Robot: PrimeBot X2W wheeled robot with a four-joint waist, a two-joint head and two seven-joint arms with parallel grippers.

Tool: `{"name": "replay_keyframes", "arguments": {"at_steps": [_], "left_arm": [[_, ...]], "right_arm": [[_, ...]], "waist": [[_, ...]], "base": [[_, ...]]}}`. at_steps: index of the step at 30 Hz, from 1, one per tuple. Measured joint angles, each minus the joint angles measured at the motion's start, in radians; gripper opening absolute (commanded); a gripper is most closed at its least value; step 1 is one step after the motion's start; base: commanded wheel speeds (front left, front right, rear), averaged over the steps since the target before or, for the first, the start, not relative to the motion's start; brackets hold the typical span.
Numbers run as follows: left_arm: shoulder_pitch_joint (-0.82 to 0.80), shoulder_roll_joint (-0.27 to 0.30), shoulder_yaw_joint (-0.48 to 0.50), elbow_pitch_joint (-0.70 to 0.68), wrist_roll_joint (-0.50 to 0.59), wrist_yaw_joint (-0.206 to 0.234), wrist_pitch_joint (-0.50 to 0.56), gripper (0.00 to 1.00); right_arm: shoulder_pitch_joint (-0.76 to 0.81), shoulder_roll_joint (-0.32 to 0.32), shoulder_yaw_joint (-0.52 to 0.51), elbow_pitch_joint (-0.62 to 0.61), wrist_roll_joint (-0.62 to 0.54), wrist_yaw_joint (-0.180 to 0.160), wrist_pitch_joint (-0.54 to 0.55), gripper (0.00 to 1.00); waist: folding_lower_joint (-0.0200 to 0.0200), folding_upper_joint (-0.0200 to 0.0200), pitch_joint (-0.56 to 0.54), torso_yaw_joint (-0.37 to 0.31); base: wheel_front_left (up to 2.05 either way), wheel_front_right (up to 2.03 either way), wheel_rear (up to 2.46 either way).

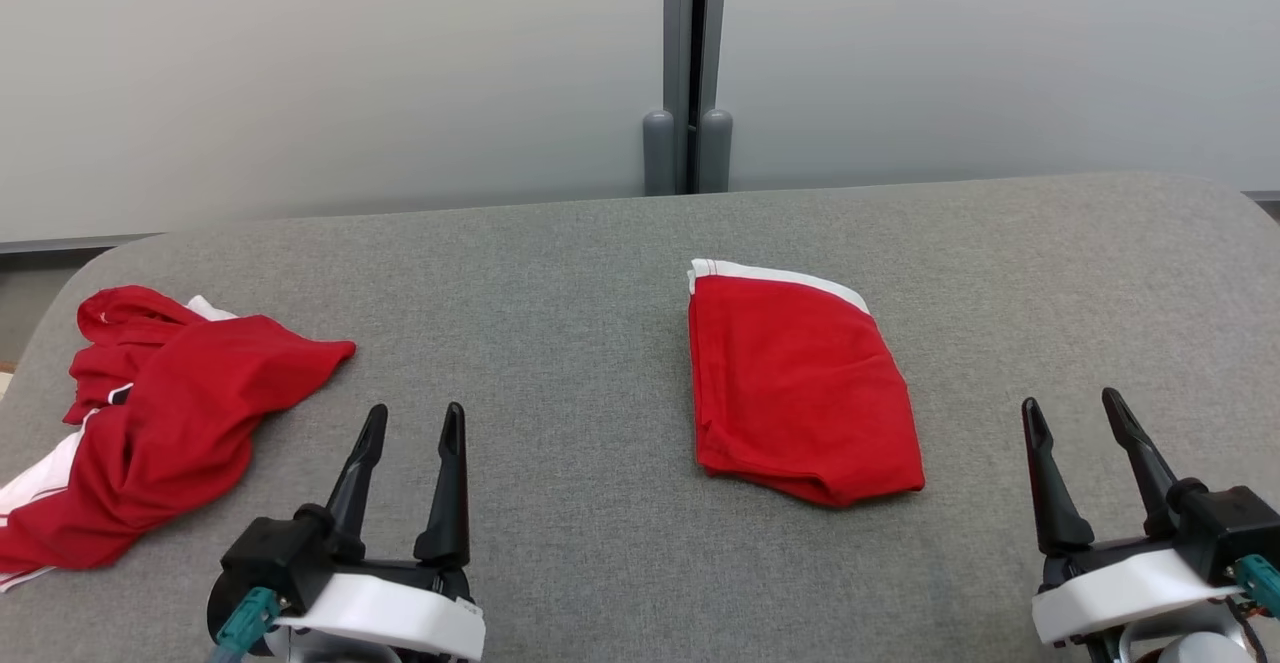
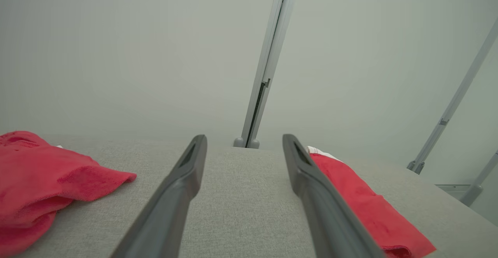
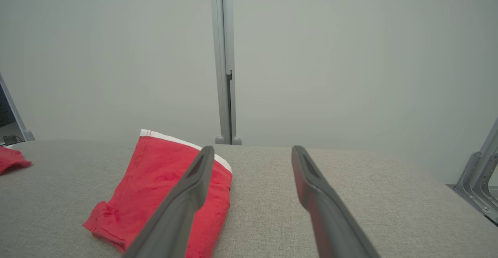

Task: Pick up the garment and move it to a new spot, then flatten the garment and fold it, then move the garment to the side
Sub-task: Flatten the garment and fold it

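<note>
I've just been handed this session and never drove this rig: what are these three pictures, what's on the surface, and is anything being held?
The wide picture comes from the robot's head, looking down at a grey padded surface. The other two look along each wrist's dark fingers. The left gripper and right gripper both stand open, holding nothing. A folded red garment with a white band lies between them, nearer the right. A crumpled red garment lies heaped at the far left.
</note>
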Motion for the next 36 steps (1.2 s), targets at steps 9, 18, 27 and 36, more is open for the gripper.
{"name": "replay_keyframes", "arguments": {"at_steps": [9,18,27,36], "left_arm": [[0.012,0.0,-0.023,0.001,0.032,0.008,0.0,1.0],[0.012,0.0,-0.027,0.008,0.063,0.021,0.0,1.0],[-0.023,0.0,-0.047,0.012,0.06,0.026,0.0,1.0],[-0.09,0.0,-0.096,0.021,0.035,0.009,0.0,1.0]], "right_arm": [[0.03,0.04,-0.025,-0.025,-0.04,0.0,0.0,1.0],[0.04,0.054,-0.035,-0.005,-0.025,0.0,0.0,1.0],[-0.055,0.023,0.015,0.017,-0.001,0.0,0.0,0.0],[-0.302,-0.019,0.126,0.182,-0.002,0.0,0.008,0.0]], "waist": [[0.0,0.0,0.006,0.004],[0.0,0.0,0.011,0.029],[0.0,0.0,0.077,0.087],[0.0,0.0,0.184,0.192]], "base": [[0.0,0.0,0.0],[0.0,0.0,0.0],[0.0,0.0,0.0],[0.0,0.0,0.0]]}}
